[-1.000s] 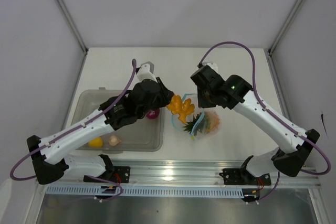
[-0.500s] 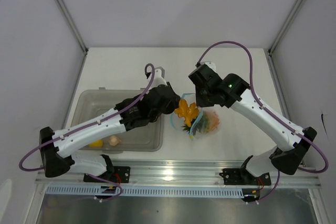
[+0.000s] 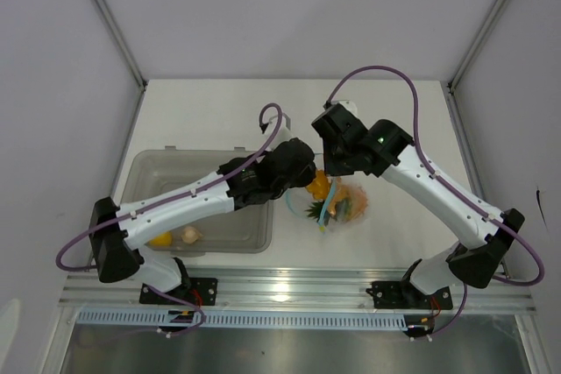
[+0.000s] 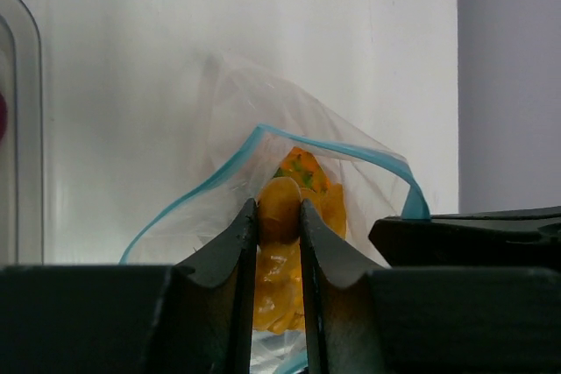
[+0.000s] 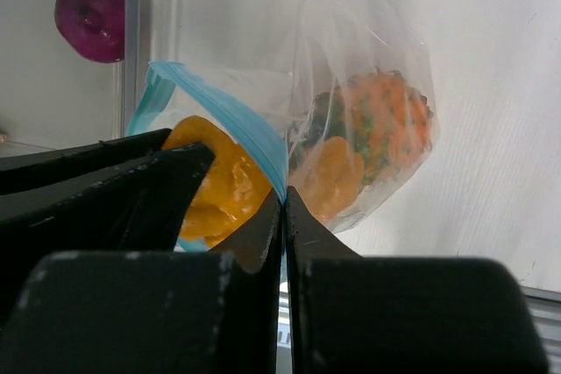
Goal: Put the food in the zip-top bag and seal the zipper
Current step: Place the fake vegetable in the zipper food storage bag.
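Note:
The clear zip-top bag [image 3: 349, 203] lies right of the tub, its light-blue zipper [image 5: 230, 112] forming an open mouth [image 4: 333, 151]. My left gripper [image 4: 280, 216] is shut on an orange fruit piece [image 4: 282, 208] and holds it in the bag's mouth [image 3: 318, 187]. My right gripper [image 5: 283, 205] is shut on the zipper edge and holds the mouth up. Inside the bag lie an orange piece [image 5: 329, 177] and one with green leaves [image 5: 386, 124]. The purple onion [image 5: 90, 6], a yellow lemon [image 3: 159, 238] and a pale garlic bulb [image 3: 189, 234] are in the tub.
The translucent grey tub [image 3: 162, 172] sits at the left. White walls stand on both sides and at the back. A metal rail [image 3: 298, 291] runs along the near edge with both arm bases.
My left arm has moved a little right and down, lowering the orange piece from over the bag's mouth into it. My right gripper has stayed on the bag's edge.

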Controlling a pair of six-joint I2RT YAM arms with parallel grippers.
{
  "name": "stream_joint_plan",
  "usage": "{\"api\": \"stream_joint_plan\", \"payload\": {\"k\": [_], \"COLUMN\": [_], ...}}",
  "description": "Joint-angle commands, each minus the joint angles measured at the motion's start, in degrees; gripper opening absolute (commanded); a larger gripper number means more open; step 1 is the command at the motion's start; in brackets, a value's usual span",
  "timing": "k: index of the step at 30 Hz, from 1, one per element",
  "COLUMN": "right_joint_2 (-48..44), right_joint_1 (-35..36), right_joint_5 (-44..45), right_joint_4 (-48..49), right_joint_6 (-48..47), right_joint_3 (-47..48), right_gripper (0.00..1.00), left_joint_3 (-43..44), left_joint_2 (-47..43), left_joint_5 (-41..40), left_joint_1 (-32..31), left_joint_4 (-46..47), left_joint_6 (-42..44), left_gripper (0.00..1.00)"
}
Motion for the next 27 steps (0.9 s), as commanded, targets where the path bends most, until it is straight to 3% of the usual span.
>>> {"api": "stream_joint_plan", "payload": {"k": [1, 6, 19, 22, 23, 26, 27], "right_joint_2": [-0.09, -0.35, -1.41, -1.67, -1.67, -2.29, -2.38], "right_joint_1": [0.34, 0.34, 0.34, 0.42, 0.34, 0.42, 0.25], "right_joint_5": [0.84, 0.4, -0.75, -0.57, -0.74, -0.48, -0.31], "right_joint_4": [0.5, 0.33, 0.59, 0.59, 0.59, 0.5, 0.5], "right_joint_6": [1.08, 0.91, 1.35, 1.35, 1.26, 1.26, 1.26], "right_joint_3": [1.79, 2.23, 2.14, 1.62, 1.35, 0.56, 0.39], "right_gripper": [0.0, 0.0, 0.0, 0.0, 0.0, 0.0, 0.0], "left_joint_3": [4.15, 6.17, 0.9, 0.46, -0.06, -1.56, -3.04], "left_joint_2": [0.95, 3.5, 6.93, 7.72, 7.46, 6.06, 4.75], "left_joint_5": [2.37, 3.6, 4.84, 5.8, 5.89, 4.32, 3.96], "left_joint_1": [-0.49, -0.49, -0.32, 0.47, 0.74, 0.91, 0.91], "left_joint_4": [0.39, -0.84, 5.49, 5.83, 6.01, 6.28, 6.36], "left_joint_6": [-3.33, -4.38, -3.68, -2.02, -1.66, -0.08, 0.62], "left_gripper": [0.01, 0.01, 0.03, 0.35, 0.56, 0.84, 0.87]}}
